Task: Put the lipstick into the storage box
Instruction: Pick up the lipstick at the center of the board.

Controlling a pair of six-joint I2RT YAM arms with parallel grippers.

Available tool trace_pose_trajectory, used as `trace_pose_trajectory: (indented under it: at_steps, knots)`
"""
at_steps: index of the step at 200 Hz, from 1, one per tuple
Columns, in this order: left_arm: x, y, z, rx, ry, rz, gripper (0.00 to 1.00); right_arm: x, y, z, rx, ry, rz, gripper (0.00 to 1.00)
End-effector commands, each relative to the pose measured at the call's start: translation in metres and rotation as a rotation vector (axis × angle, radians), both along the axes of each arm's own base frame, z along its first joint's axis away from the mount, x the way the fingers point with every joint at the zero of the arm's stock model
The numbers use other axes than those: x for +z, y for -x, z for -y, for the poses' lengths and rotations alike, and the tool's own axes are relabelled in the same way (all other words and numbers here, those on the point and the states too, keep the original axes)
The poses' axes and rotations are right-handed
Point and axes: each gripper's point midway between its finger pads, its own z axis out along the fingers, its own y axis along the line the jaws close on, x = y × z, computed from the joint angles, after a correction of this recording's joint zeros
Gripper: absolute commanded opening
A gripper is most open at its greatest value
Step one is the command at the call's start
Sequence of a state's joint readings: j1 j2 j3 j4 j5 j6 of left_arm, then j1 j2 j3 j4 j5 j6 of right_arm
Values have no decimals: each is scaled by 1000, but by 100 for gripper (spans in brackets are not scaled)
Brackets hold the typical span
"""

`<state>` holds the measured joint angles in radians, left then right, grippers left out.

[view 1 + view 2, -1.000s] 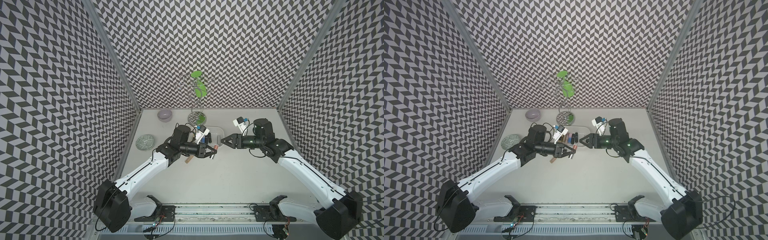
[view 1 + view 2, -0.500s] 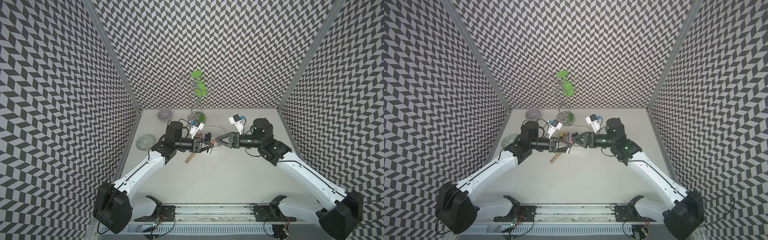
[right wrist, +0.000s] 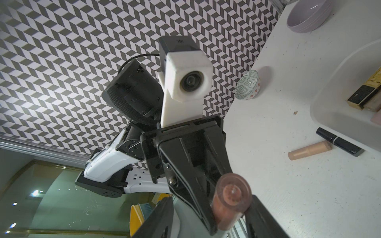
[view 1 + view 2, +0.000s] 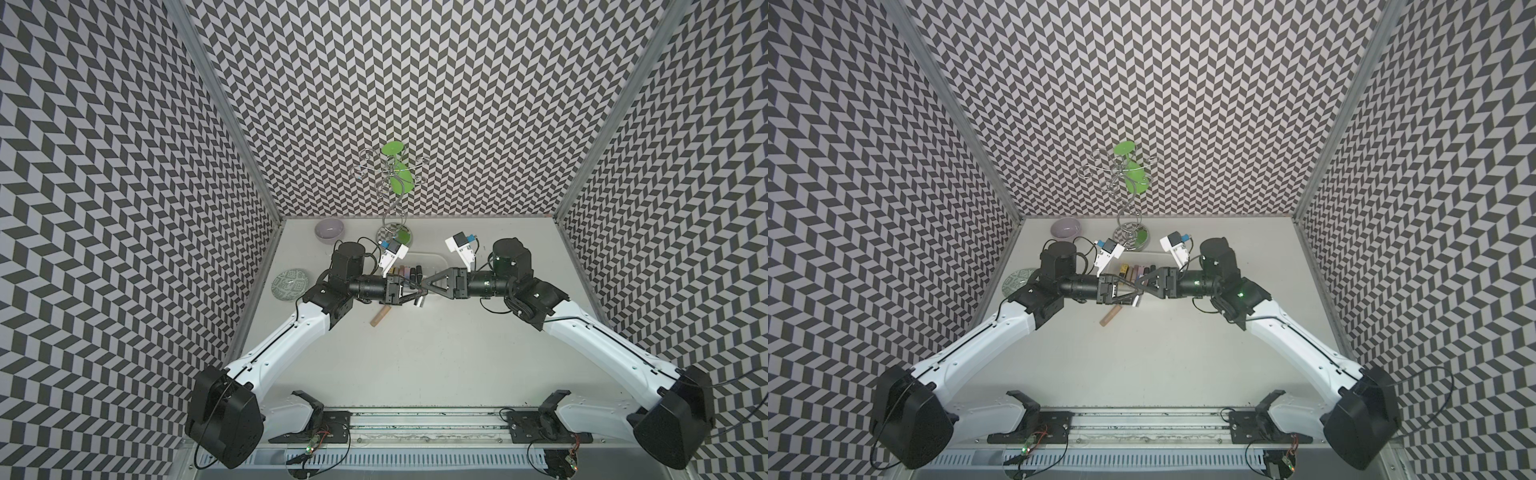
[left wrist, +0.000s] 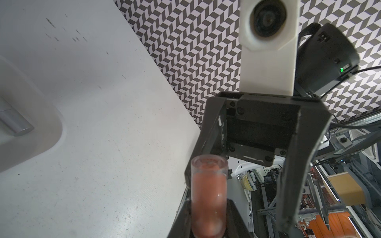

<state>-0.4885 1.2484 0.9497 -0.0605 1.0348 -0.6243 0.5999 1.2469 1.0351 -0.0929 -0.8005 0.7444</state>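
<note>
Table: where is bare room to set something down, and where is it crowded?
Free: the wide front of the table, between left arm, right arm, beige tube and rail. Crowded: around the storage box, lilac bowl and stand.

Lipstick [image 5: 208,197] base cut off at frame edge; storage box [image 4: 439,262] partly hidden behind jaws.

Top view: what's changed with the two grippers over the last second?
The right gripper moved in toward the left gripper and now straddles the free end of the pink lipstick, jaws open. The left gripper kept its grip, shifting slightly toward the back. The beige tube and the storage box stayed put.
</note>
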Motion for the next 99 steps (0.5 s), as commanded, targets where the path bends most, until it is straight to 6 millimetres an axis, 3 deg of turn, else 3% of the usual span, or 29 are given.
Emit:
trace_pose_trajectory:
  at_steps: [1,70,99]
  knots:
    - [17,3,-1,-13,35,56,26,23,-4,-9,11,-59,72,51]
    - [17,2,0,-21,31,58,25,21,-5,-18,19,-64,63,32]
    - [16,2,0,-24,28,56,25,23,-7,-19,14,-73,60,31]
